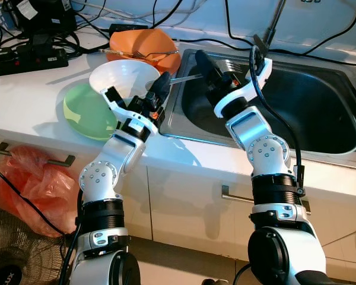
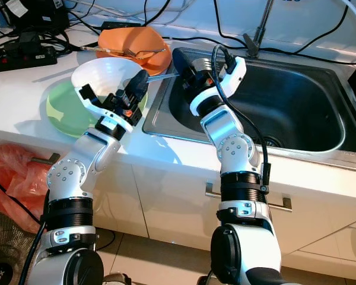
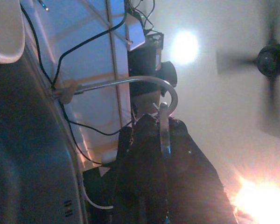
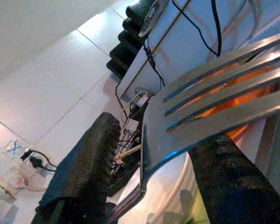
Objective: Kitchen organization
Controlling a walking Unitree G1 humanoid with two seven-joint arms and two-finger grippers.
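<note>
Kitchen: white counter point(image 1: 41, 95) w/ steel sink point(image 1: 320, 113) set into it, cables + power strip along the back wall, cupboards below.
Far left, below: orange plastic bag point(image 1: 24, 178) hanging by a drawer handle; not in your way.
Green plate point(image 1: 86, 113): flat on counter, just left of sink rim, partly under the white bowl.
White bowl point(image 1: 121, 77): tilted, rim up toward you, resting over the green plate; left gripper point(image 1: 139, 98) is right against its near edge.
Left fingers: closed on the fork point(image 1: 187, 77) by its handle end, judging from left wrist view, where a metal shaft runs between them.
Orange bowl point(image 1: 145, 47): behind white bowl, at sink's back-left corner, utensil inside.
Fork: spans from left gripper across sink's left rim to right gripper point(image 1: 203, 64).
Right fingers: part open around the tine end; right wrist view shows tines between them, contact unclear, so can't tell if they grip.
Risk 1: you release left before right has clamped > fork drops into sink or clatters on rim.
Risk 2: both arms pull while both hold > fork twists, slips from a smooth tine grip.
Risk 3: left wrist swings > knocks tilted white bowl off plate.
Advice: confirm right clamp first, then ease left off slowly.
</note>
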